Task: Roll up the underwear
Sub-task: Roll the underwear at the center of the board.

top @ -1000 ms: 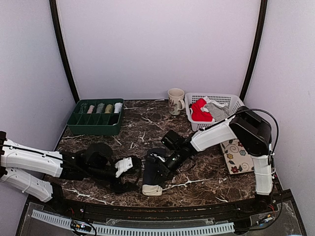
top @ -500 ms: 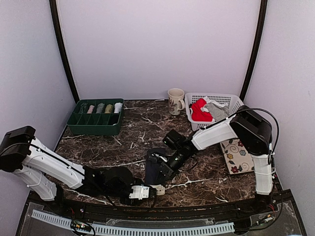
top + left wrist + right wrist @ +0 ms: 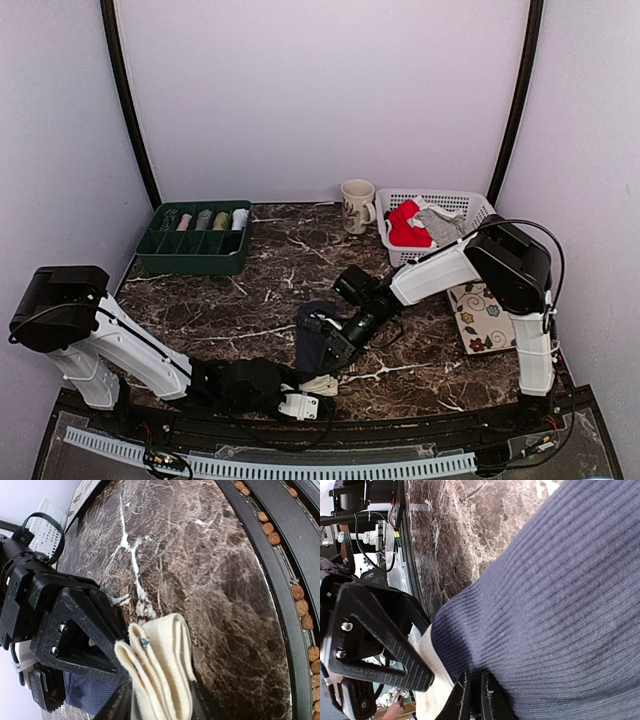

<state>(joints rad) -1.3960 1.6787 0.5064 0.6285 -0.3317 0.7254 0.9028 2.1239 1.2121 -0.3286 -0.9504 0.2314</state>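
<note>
A dark navy underwear (image 3: pixel 312 338) with a cream waistband (image 3: pixel 320 383) lies on the marble table, near the front middle. My right gripper (image 3: pixel 332 338) is shut on a pinch of the navy ribbed cloth (image 3: pixel 545 605), its jaws (image 3: pixel 475 682) almost together. My left gripper (image 3: pixel 312 392) comes in low from the near edge. The folded cream waistband (image 3: pixel 160 655) stands between its two fingers, which are still closing on it (image 3: pixel 160 702). Red underwear (image 3: pixel 403 226) and grey underwear (image 3: pixel 441 224) lie in the white basket (image 3: pixel 452 197).
A green divided tray (image 3: pixel 160 252) holding several rolled cloths sits at the back left. A patterned mug (image 3: pixel 356 205) stands beside the basket. A floral card (image 3: pixel 483 318) lies at the right. The table's black front rim (image 3: pixel 280 580) runs just beside my left gripper.
My left arm swung from the garment's left side round to the near edge, and its jaws narrowed around the cream waistband. The right gripper stayed in place on the navy cloth.
</note>
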